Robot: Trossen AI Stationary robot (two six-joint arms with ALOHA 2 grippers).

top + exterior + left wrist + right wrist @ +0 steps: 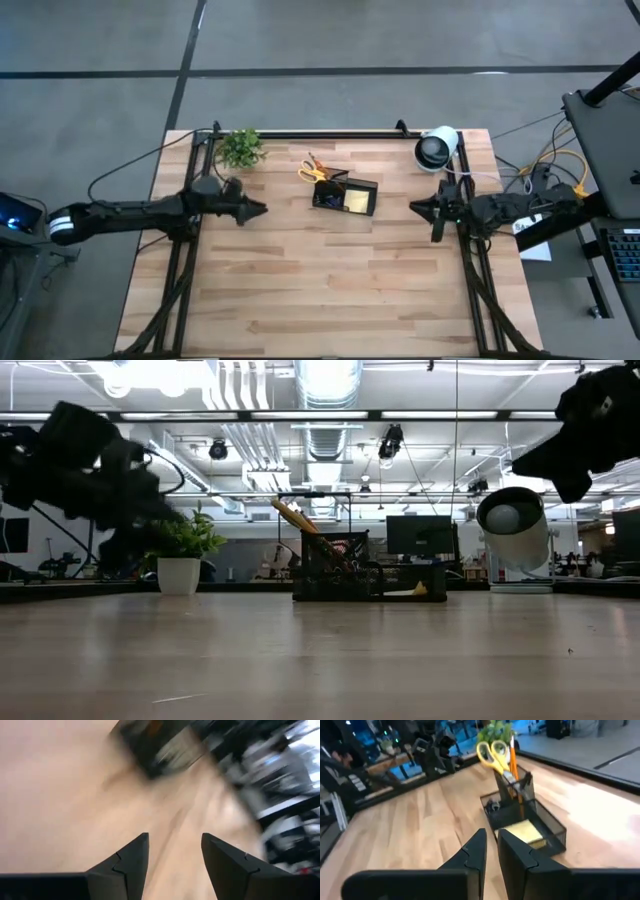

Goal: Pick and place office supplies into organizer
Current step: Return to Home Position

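From above, the organizer sits on the bench around the middle, a little toward the far edge. The yellow-handled scissors stick out of its left end, and a yellow sticky pad lies in its right part. A small plant stands at the far left and a white desk lamp at the far right. The left gripper points in from the left and the right gripper from the right. Both are well apart from the organizer and neither carries anything.

At bench height, the organizer stands between the plant on the left and the lamp on the right, with both arms raised clear of the surface.

From the left wrist, that gripper's fingers stand a fair way apart, with only bare wood between them.

From the right wrist, that gripper's fingers are drawn almost together, with only a slit between them and nothing held. Beyond them, the scissors and orange pencils stand upright in the organizer's tall compartment, and the sticky pad lies in the low one.
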